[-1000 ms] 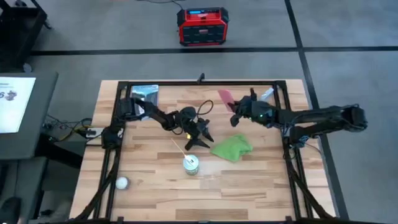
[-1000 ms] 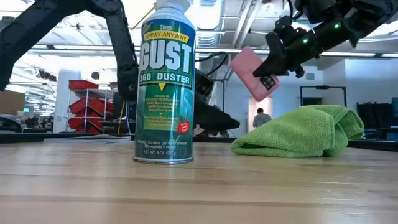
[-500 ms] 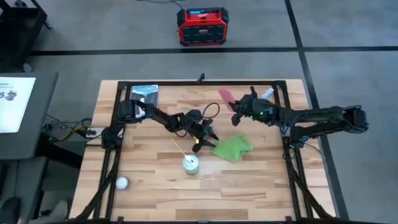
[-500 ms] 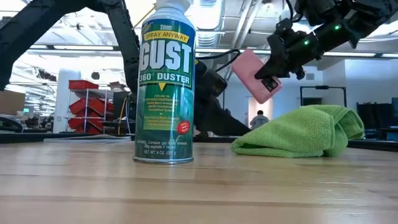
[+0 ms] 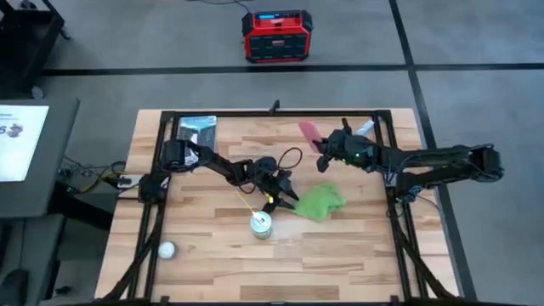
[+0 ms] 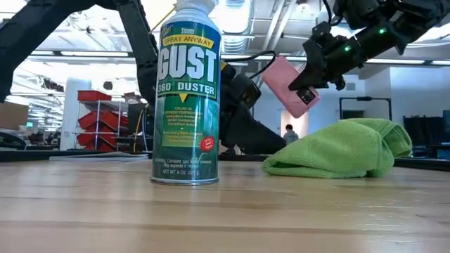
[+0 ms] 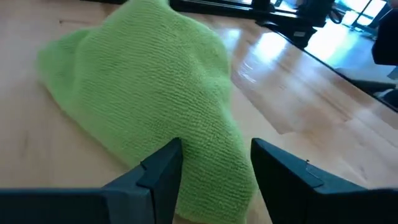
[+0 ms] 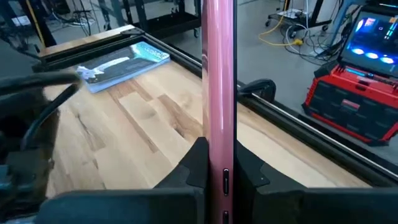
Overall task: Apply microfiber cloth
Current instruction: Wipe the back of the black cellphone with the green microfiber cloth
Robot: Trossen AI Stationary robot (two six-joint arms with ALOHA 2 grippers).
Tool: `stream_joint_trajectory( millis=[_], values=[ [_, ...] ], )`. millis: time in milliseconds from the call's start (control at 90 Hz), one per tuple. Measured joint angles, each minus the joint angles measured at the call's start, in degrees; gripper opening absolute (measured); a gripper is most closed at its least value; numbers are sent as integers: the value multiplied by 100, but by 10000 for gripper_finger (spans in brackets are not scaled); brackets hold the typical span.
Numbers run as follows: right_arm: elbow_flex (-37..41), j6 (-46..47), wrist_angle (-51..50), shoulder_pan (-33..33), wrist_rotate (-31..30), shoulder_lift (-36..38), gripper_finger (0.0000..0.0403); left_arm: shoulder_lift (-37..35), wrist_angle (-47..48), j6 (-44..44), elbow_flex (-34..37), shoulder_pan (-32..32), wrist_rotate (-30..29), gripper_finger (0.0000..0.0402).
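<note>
cloth at the left jaws, phone held aloft on the right

cloth first: your microfiber cloth lies bunched on the desk, right of centre in the high view, just beyond the duster can. in the low view the cloth sits as a rumpled green mound resting on the wood, to the right of the can.

your left gripper has its tip at the near left edge of the cloth. in the left wrist view its jaws stand apart, one finger on each side of a fold of the green fabric; they straddle it and have not closed on it.

your right gripper hangs above the desk behind the cloth, well clear of it. its jaws are clamped on the pink-backed phone; the right wrist view shows the phone edge-on and upright between the two fingers, pinched at its lower end. in the low view the phone is tilted in the air above the cloth, not touching it.

you also have a thin straw sticking out from the top of the can, a white ball near the desk's front left corner, and a book or magazine at the back left.
</note>
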State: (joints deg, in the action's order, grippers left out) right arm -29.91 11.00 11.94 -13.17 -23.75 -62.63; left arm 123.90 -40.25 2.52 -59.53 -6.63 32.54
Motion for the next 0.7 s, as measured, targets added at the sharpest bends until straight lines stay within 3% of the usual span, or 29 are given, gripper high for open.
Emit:
stream_joint_trajectory(
  millis=[156,389,478,600,700],
  values=[
    [0,0,-1,25,2,0,12,72,13,-9,-15,146,-702,171],
    [2,39,-39,182,4,0,12,862,-115,-486,-751,293,-723,161],
    [4,53,-117,272,-58,0,12,995,-9,-543,-1007,325,-738,124],
    [4,55,-138,318,-155,0,12,951,81,-195,-1137,356,-715,25],
    [3,55,-150,325,-221,6,12,790,245,-131,-1122,363,-679,8]
  ],
)
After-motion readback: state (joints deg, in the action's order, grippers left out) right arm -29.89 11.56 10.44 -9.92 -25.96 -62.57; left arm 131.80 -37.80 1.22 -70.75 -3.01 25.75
